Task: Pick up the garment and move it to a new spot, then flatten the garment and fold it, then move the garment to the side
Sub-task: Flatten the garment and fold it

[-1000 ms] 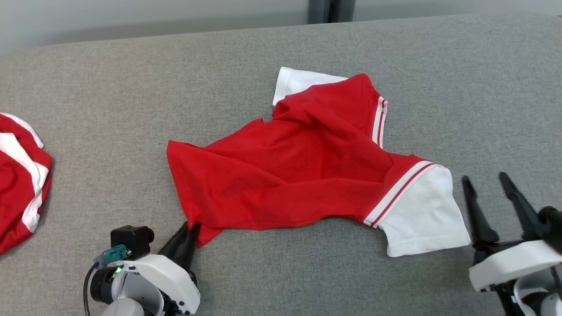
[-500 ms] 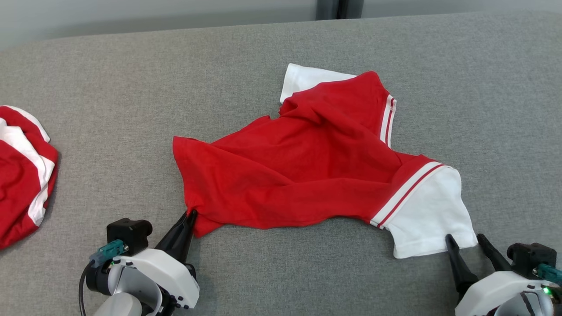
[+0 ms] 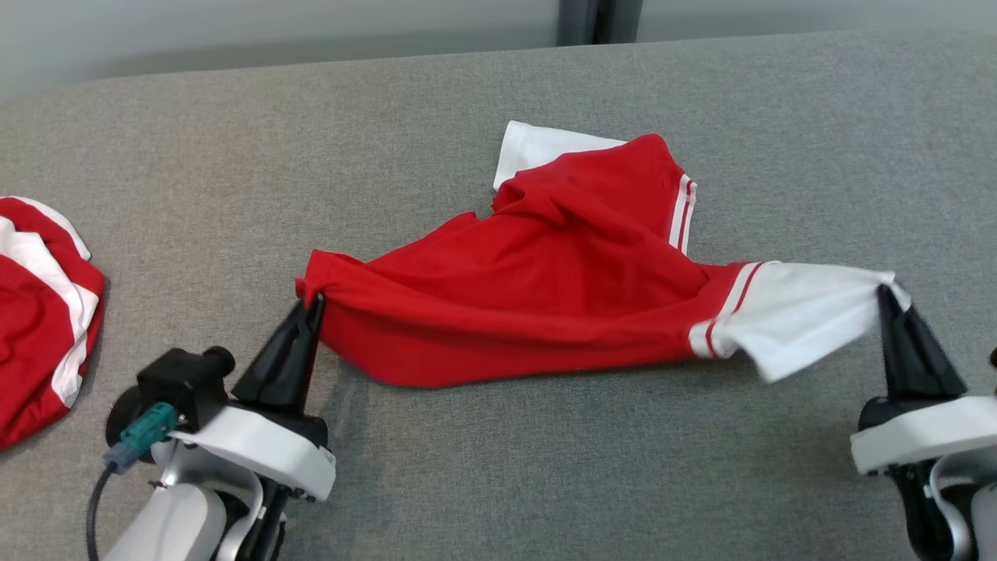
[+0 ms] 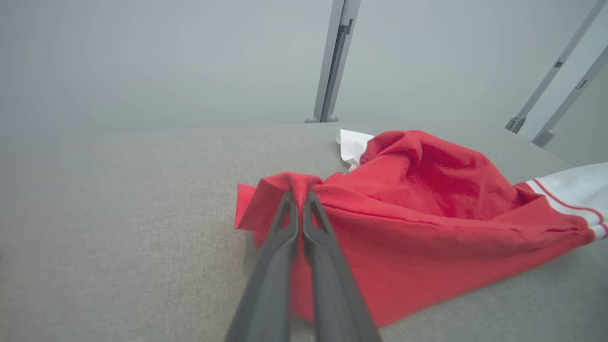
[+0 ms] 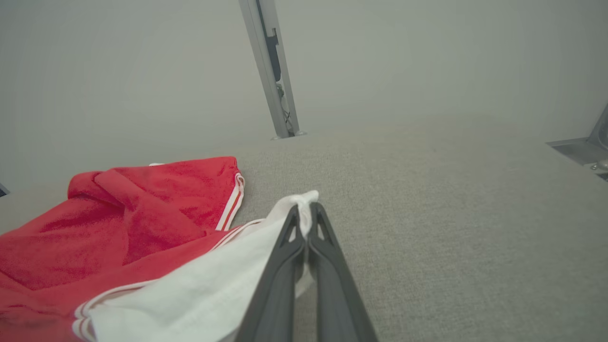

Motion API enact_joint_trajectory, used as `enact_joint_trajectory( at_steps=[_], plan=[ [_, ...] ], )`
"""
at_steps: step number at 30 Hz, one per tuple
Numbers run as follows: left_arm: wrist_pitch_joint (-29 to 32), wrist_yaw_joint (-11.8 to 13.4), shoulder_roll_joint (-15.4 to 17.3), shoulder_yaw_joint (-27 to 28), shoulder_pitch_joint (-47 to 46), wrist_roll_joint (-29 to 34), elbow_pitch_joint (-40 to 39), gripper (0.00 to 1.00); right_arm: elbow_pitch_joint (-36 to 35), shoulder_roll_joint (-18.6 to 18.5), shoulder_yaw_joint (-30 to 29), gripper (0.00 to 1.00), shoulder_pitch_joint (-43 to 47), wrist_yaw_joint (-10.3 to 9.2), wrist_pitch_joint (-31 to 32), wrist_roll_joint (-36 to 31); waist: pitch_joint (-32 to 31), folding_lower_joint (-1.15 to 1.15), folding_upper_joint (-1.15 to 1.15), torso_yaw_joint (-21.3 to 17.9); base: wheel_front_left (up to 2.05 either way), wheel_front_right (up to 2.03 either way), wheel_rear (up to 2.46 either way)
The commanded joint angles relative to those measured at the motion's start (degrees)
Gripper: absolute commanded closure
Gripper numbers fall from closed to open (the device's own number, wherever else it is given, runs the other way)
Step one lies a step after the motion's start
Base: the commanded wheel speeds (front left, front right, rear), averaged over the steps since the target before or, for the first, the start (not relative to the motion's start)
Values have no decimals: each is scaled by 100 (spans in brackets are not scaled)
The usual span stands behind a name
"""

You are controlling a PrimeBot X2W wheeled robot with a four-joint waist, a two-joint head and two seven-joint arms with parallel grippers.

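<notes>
A grey fabric surface point(image 3: 195, 195) bears a red-and-white garment point(image 3: 545, 296) centrally and a second red-and-white cloth point(image 3: 39, 312) at left.

You have a grey woven-fabric desk point(image 3: 498, 483) spanning the whole head view, its far edge curving along the top. Behind it stands a plain, evenly lit pale grey wall point(image 3: 234, 31) with a dark upright post point(image 3: 596, 22) at top centre. Slanted metal struts point(image 4: 553, 71) cross the upper right of the left wrist view.
</notes>
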Motion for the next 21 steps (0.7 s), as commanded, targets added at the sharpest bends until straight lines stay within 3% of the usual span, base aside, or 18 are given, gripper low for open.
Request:
enact_joint_trajectory(
  at_steps=[1,14,21],
  plan=[
    [-60,85,115,119,-180,102,-285,100,-365,-78,-84,100,-235,-2,-29,-5,-41,0,0,-40,0,0,0],
    [-36,538,634,761,-1351,744,-2218,100,-2620,-307,-327,100,-1768,-2,405,-261,-231,0,0,-39,0,0,0],
    [235,655,875,929,-1754,963,-2908,100,-3016,-394,-331,100,-2070,-2,703,-209,-243,0,0,-5,0,0,0]
  ],
)
